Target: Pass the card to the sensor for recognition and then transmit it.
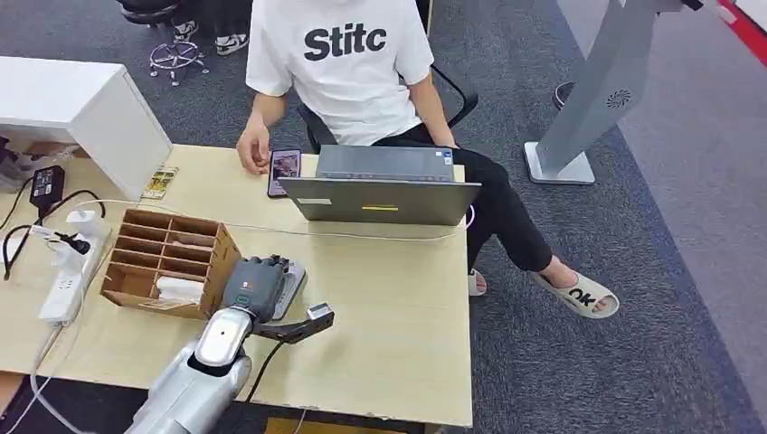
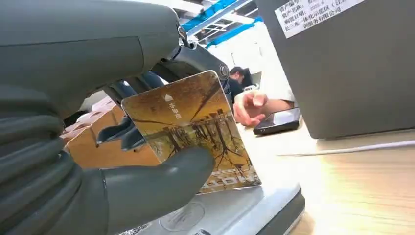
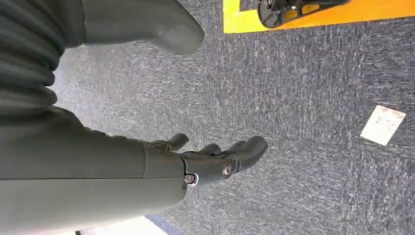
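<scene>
My left hand [image 1: 258,282] hovers over the grey card sensor [image 1: 291,287] on the desk, just right of the wooden organizer. In the left wrist view the same hand [image 2: 98,147] pinches a yellow-brown picture card [image 2: 191,127] between its thumb and fingers. The card stands tilted just above the sensor's white top [image 2: 220,215]. My right hand [image 3: 205,156] hangs beside my body over the carpet, holding nothing, its fingers loosely apart.
A wooden organizer [image 1: 167,258] stands left of the sensor. A laptop [image 1: 384,185] and a phone [image 1: 284,170] lie at the desk's far edge, where a seated person rests a hand [image 1: 254,149]. A power strip [image 1: 72,267] and cables lie at left.
</scene>
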Action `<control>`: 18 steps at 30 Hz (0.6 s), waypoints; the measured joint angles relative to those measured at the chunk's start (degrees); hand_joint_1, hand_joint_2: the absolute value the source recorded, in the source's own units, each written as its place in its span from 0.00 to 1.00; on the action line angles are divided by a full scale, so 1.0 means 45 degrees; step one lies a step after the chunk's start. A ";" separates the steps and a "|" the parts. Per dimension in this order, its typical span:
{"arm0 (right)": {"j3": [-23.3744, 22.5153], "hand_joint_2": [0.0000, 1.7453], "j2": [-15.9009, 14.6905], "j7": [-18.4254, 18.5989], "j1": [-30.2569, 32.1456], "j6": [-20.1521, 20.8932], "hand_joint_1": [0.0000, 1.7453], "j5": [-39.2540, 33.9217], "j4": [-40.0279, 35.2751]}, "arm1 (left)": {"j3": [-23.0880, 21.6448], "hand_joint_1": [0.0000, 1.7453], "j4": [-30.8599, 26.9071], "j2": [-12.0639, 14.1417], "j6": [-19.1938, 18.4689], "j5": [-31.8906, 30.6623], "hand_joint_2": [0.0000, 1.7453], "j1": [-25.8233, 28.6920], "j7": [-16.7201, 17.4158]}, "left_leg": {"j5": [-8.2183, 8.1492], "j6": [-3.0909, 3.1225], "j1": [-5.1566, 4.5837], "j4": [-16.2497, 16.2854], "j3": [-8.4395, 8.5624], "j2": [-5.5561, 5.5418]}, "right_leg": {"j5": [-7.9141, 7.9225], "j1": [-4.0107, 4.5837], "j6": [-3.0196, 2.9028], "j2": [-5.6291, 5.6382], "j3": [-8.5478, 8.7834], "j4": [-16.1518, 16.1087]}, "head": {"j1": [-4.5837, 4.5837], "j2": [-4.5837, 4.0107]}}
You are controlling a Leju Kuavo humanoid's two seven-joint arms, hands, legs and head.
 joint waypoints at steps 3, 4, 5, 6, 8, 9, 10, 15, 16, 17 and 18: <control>-0.0053 1.00 0.0000 0.0000 0.0000 0.0000 0.00 0.0034 0.0000 | 0.0000 1.00 0.0097 0.0019 -0.0082 -0.0010 1.00 -0.0079 0.0116 | 0.0001 -0.0001 0.0000 -0.0001 0.0021 -0.0001 | 0.0000 0.0000 0.0000 -0.0002 0.0021 0.0001 | 0.0000 0.0000; -0.0058 1.00 0.0000 0.0000 0.0000 0.0000 0.00 0.0039 0.0000 | 0.0000 1.00 0.0117 0.0024 -0.0087 -0.0010 1.00 -0.0096 0.0155 | 0.0001 -0.0002 0.0000 -0.0001 0.0026 -0.0001 | 0.0000 0.0000 0.0000 -0.0001 0.0024 0.0001 | 0.0000 0.0000; -0.0063 1.00 0.0000 0.0000 0.0000 0.0000 0.00 0.0044 0.0000 | 0.0000 1.00 0.0155 0.0029 -0.0092 -0.0010 1.00 -0.0114 0.0184 | 0.0002 -0.0003 0.0000 -0.0001 0.0028 -0.0001 | 0.0000 0.0000 0.0000 -0.0001 0.0028 0.0001 | 0.0000 0.0000; -0.0063 1.00 0.0000 0.0005 0.0000 -0.0005 0.00 0.0049 0.0000 | 0.0000 1.00 0.0199 0.0029 -0.0092 -0.0010 1.00 -0.0140 0.0213 | 0.0003 -0.0004 0.0000 -0.0001 0.0032 -0.0001 | 0.0000 0.0000 0.0000 -0.0001 0.0032 0.0001 | 0.0000 0.0000; -0.0063 1.00 0.0000 0.0034 0.0000 -0.0005 0.00 0.0078 0.0000 | 0.0000 1.00 0.0233 0.0058 -0.0082 -0.0010 1.00 -0.0178 0.0296 | 0.0004 -0.0004 0.0000 -0.0001 0.0036 -0.0001 | 0.0001 0.0000 0.0000 -0.0001 0.0037 0.0001 | 0.0000 0.0000; -0.0068 1.00 0.0000 0.0034 0.0000 -0.0005 0.00 0.0083 0.0000 | 0.0000 1.00 0.0243 0.0083 -0.0048 -0.0010 1.00 -0.0196 0.0306 | 0.0004 -0.0005 0.0000 -0.0001 0.0037 -0.0001 | 0.0002 0.0000 -0.0001 0.0000 0.0038 0.0002 | 0.0000 0.0000; -0.0068 1.00 0.0000 0.0034 0.0003 0.0000 0.00 0.0131 0.0000 | 0.0000 1.00 0.0248 0.0102 0.0030 0.0000 1.00 -0.0216 0.0311 | 0.0005 -0.0005 0.0000 -0.0001 0.0039 -0.0001 | 0.0004 0.0001 -0.0003 0.0000 0.0038 0.0002 | 0.0000 0.0000; -0.0097 1.00 0.0000 0.0034 0.0011 0.0000 0.00 0.0209 0.0000 | 0.0005 1.00 0.0228 0.0326 0.1050 0.0252 1.00 -0.0236 0.0325 | 0.0012 -0.0006 0.0001 -0.0001 0.0034 -0.0004 | 0.0008 0.0002 -0.0010 -0.0003 0.0031 0.0005 | 0.0000 0.0000; -0.0102 1.00 0.0000 0.0034 0.0009 0.0000 0.00 0.0214 0.0005 | 0.0010 1.00 0.0184 0.0369 0.1045 0.0287 1.00 -0.0235 0.0320 | 0.0012 -0.0006 0.0001 -0.0001 0.0030 -0.0007 | 0.0007 0.0002 -0.0010 -0.0005 0.0030 0.0005 | 0.0000 0.0000; -0.0116 1.00 0.0000 0.0034 0.0006 0.0000 0.00 0.0228 0.0000 | 0.0010 1.00 0.0175 0.0408 0.1045 0.0311 1.00 -0.0240 0.0320 | 0.0012 -0.0006 0.0001 -0.0001 0.0028 -0.0006 | 0.0007 0.0002 -0.0010 -0.0005 0.0028 0.0005 | 0.0000 0.0000; -0.0121 1.00 0.0000 0.0034 0.0007 0.0000 0.00 0.0228 0.0005 | 0.0010 1.00 0.0160 0.0428 0.1074 0.0335 1.00 -0.0241 0.0320 | 0.0012 -0.0006 0.0001 -0.0001 0.0026 -0.0005 | 0.0007 0.0001 -0.0010 -0.0003 0.0028 0.0005 | 0.0000 0.0000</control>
